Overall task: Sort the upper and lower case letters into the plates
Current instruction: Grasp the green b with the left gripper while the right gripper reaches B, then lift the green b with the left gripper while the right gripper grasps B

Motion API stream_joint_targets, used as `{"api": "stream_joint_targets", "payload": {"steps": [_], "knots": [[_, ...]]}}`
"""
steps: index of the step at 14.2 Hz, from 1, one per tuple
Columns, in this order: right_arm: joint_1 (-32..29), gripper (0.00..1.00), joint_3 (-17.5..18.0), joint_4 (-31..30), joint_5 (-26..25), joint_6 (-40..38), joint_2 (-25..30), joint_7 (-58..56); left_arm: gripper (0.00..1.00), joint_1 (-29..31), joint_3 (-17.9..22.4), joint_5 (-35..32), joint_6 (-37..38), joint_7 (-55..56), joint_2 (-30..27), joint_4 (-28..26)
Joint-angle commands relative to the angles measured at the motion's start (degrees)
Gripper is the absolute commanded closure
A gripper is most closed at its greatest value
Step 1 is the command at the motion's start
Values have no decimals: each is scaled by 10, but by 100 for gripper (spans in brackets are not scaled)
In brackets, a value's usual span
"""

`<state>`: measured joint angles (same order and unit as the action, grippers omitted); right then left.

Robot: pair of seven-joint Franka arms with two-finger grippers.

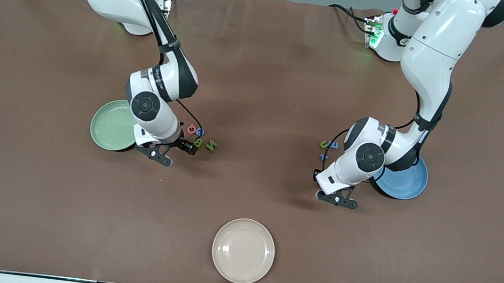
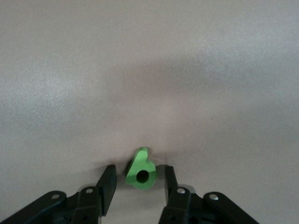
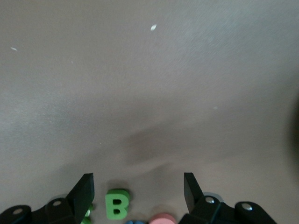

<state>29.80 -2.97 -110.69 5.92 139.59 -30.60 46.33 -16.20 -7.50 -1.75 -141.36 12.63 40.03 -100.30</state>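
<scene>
I am watching both arms working low over the brown table (image 1: 260,66), and I am placing everything from the cream plate (image 1: 243,251), which is sitting at the table edge closest to the front camera.

The left claw (image 2: 139,175) is down at the table, farther from the camera than the cream plate and toward the left arm's end. Its fingers (image 2: 110,184) are standing close on both sides of a small green letter with a hole (image 2: 141,170). A thin strip of table is showing on each side, so the claw is not squeezing the letter. The blue plate (image 1: 406,183) is lying farther toward the left arm's end, partly under the arm. Three more letters are lying there: a green one (image 1: 324,144), a blue one (image 1: 334,145) and another blue one (image 1: 324,157).

The right claw (image 3: 138,184) is down toward the right arm's end from the cream plate, and farther from the camera than it. Its fingers are spread wide. A green B (image 3: 117,204) is lying on the table between them, not touched. A pink letter (image 1: 191,129), a blue letter (image 1: 200,131) and a green N (image 1: 211,145) are lying just beside the B. The green plate (image 1: 109,125) is lying farther toward the right arm's end.
</scene>
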Motion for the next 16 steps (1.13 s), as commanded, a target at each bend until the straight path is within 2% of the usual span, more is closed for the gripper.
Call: {"api": "stream_joint_targets", "payload": {"steps": [1, 6, 8, 10, 14, 16], "knots": [[29, 15, -6, 0, 5, 27, -16, 36, 61, -2, 1, -7, -8, 12, 10, 12], [48, 17, -6, -1, 5, 42, -34, 41, 74, -2, 2, -8, -8, 21, 10, 12], [55, 18, -6, -4, 5, 41, -33, 52, 83, -5, 2, -8, -1, 22, 5, 11], [61, 20, -7, -7, 5, 40, -33, 53, 85, -1, 3, -8, 13, 22, -2, 12], [66, 30, -7, -19, 3, 37, -26, 53, 86, 22, 5, -8, 145, 6, -64, 10], [65, 43, -7, -23, 2, 36, -24, 53, 86, 51, 4, -9, 196, -31, -96, -4]]}}
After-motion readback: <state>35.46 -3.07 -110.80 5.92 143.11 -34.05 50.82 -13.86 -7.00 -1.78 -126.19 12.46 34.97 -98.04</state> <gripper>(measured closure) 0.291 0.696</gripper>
